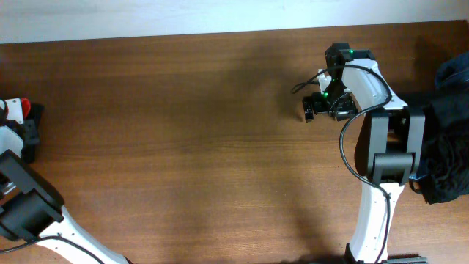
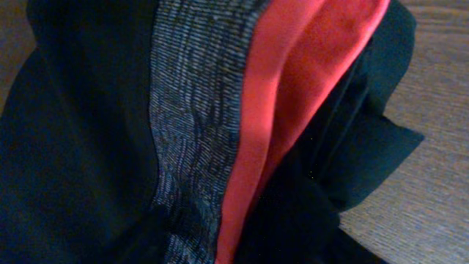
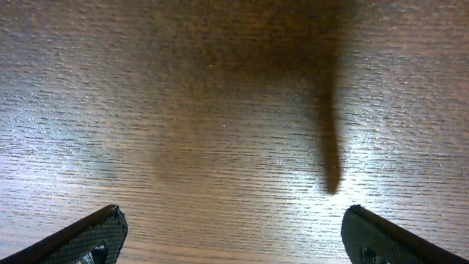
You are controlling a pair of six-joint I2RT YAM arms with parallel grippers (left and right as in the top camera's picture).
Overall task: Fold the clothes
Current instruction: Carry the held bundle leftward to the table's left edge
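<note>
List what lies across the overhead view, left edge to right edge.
black pants → bare table → right gripper, open → right arm → heap of dark and blue garments

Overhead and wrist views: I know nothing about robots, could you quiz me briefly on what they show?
1. True or false: the right jaws stand open over bare table.
2. In the left wrist view, which colour runs beside the grey waistband of the pants? A blue, B red, C green.
3. Fill in: the dark garment heap lies at the overhead view's ___ edge.
Key: 1 true; 2 B; 3 right.
</note>
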